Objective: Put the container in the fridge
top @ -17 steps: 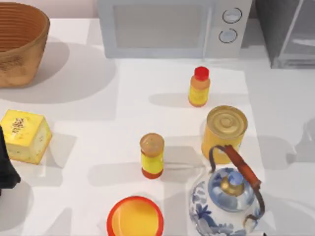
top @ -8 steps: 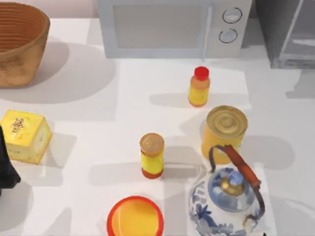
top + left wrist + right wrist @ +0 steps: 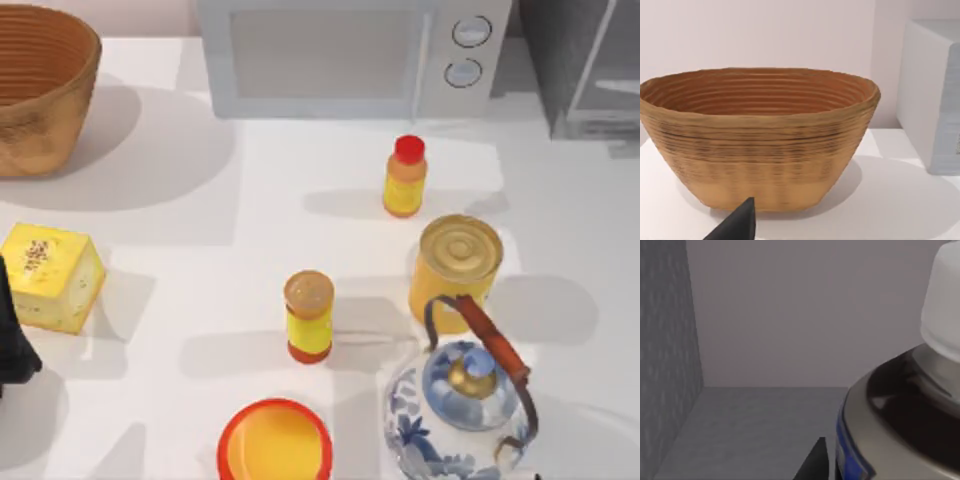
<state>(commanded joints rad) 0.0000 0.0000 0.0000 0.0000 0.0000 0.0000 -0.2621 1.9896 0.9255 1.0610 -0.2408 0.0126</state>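
Note:
The container (image 3: 900,415) looms close in the right wrist view: a dark rounded body with a grey shoulder, a white cap and a blue band. My right gripper (image 3: 820,460) is shut on it, with one dark fingertip (image 3: 811,462) against its side. Around them are the grey inner wall and floor of the fridge (image 3: 670,365). From above, the fridge (image 3: 585,70) stands at the table's back right, its pale door panel swung open. My left gripper (image 3: 735,225) is parked at the table's left edge, facing the basket.
A woven basket (image 3: 40,85) sits back left and a white microwave (image 3: 350,55) back centre. Two yellow bottles (image 3: 404,178) (image 3: 309,315), a yellow gold-lidded can (image 3: 457,265), a blue-and-white teapot (image 3: 460,405), a red-rimmed bowl (image 3: 275,440) and a yellow box (image 3: 50,275) stand about.
The arm's shadow on the right side of the table has slid back toward the fridge and shrunk. Nothing on the table has moved, and the left arm is still.

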